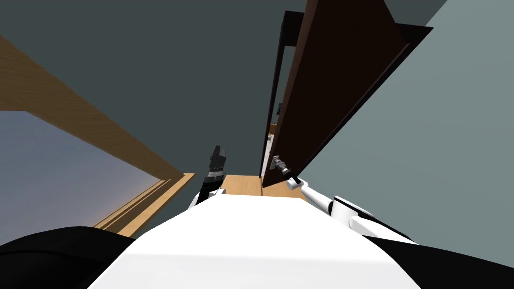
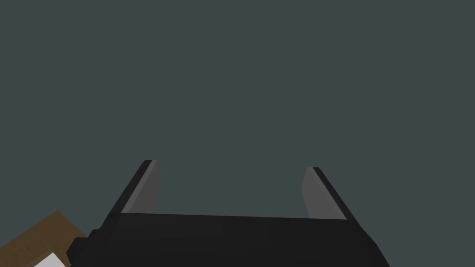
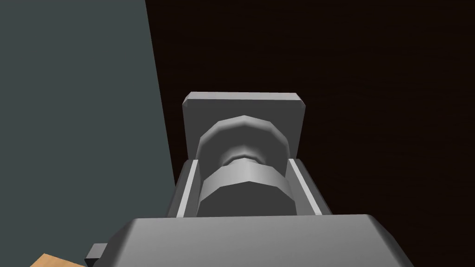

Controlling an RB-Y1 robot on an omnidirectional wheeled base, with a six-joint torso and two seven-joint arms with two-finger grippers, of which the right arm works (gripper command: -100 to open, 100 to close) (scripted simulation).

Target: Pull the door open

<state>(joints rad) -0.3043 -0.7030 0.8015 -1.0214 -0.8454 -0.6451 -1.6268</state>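
You are inside a house, in a plain room: grey-green walls (image 1: pixel 150 65), a dark brown door (image 1: pixel 331 85) ajar in its black frame (image 1: pixel 281 65), light wooden floor (image 1: pixel 243 184), a wood-framed pane (image 1: pixel 50 170) at your left.

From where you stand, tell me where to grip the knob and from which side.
Grip the knob by its round head, ahead of the narrow neck, coming straight at the door face. It juts from a square plate, leaving both sides free. The right pincer is shut on it that way.

Dark grey wall (image 1: pixel 150 75), wooden floor (image 1: pixel 242 183), wood-framed window (image 1: pixel 50 165) at left
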